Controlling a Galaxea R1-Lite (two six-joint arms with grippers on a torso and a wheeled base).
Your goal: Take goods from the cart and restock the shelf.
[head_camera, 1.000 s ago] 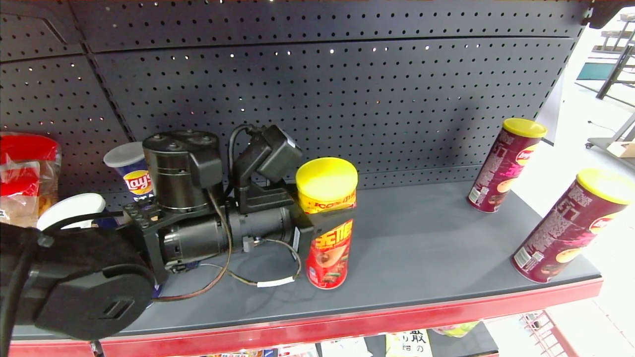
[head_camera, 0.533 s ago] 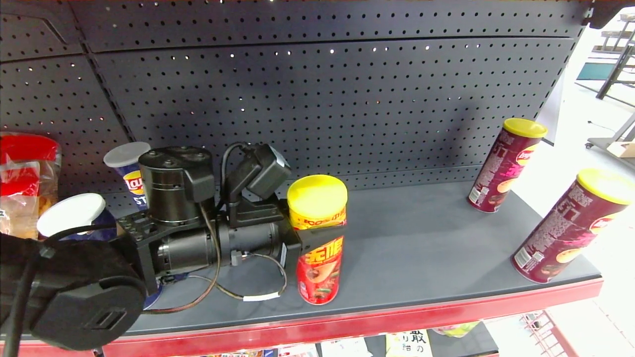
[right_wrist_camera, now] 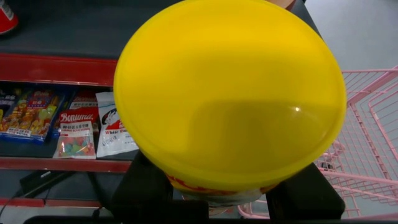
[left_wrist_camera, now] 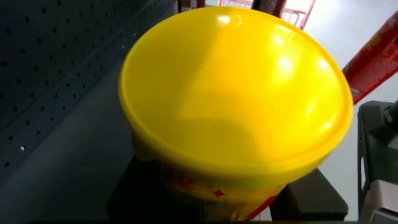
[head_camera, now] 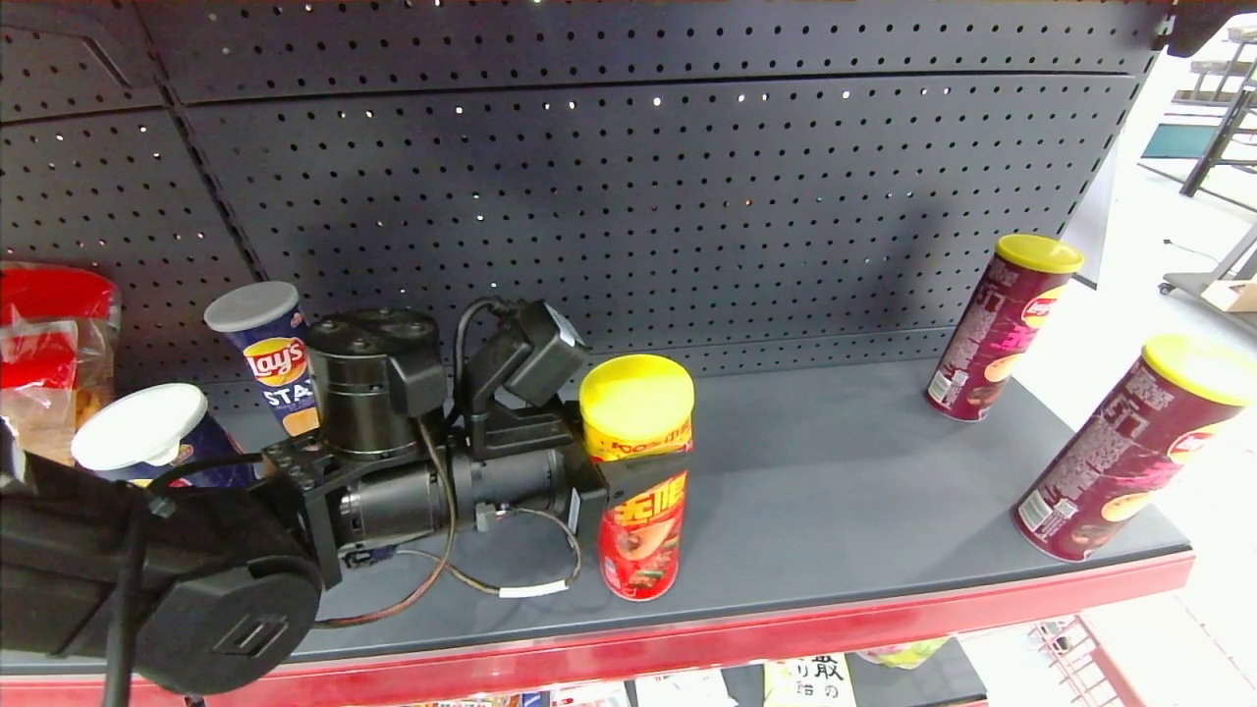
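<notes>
On the grey shelf (head_camera: 835,491), near its front and left of middle, the red can (head_camera: 643,545) stands upright, pinched just below its yellow lid (head_camera: 636,393) by the left gripper (head_camera: 633,469). The right gripper (right_wrist_camera: 224,199) pinches a second can (right_wrist_camera: 230,93). I judge the can light, stiff and slippery: hold the body, not the lid.

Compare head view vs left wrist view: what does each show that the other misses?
Head only: maroon cans at the shelf's right end, blue cans at left. Left wrist only: fingers on both sides of the can under its lid. Both: the yellow-lidded red can gripped by the left hand, grey shelf deck, pegboard.
</notes>
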